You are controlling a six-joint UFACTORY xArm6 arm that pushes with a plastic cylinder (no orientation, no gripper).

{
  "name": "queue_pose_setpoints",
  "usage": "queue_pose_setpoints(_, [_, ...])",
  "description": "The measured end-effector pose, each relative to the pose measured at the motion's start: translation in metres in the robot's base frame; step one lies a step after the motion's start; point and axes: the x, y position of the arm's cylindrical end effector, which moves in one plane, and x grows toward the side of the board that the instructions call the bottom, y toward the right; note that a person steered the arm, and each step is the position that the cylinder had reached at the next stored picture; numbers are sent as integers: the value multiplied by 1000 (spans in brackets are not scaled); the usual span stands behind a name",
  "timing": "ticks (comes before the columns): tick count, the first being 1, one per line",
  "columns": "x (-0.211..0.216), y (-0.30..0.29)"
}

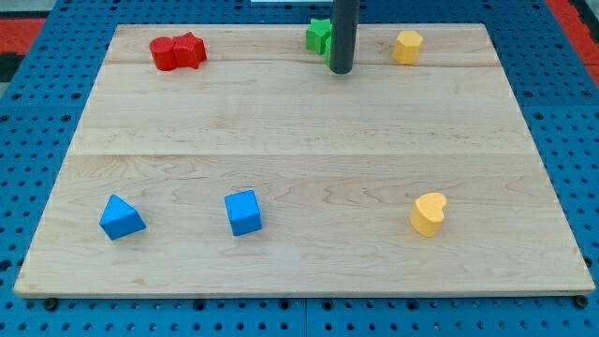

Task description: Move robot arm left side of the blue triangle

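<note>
Resting at the view's top, my tip [341,71], a bare rod end grasping nothing, stood far from the blue triangle [122,217].
My tip sat on the wooden surface [299,122], just right of the green block [319,36] and left of the yellow block [407,46]. The blue triangle lay at the view's bottom left, with the blue cube [243,212] to its right and the yellow heart [429,213] further right. The red blocks [178,51] lay at top left.

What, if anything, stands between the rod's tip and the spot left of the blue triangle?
Nothing visible does. My tip is at the view's top beside the green block; the blue triangle lies at bottom left. The blue cube sits right of the triangle, off the diagonal path.
</note>
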Motion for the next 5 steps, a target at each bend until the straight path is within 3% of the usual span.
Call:
queue_pose_setpoints(2, [-12,0])
queue_pose_setpoints(3, [40,9])
queue_pose_setpoints(5, [206,-2])
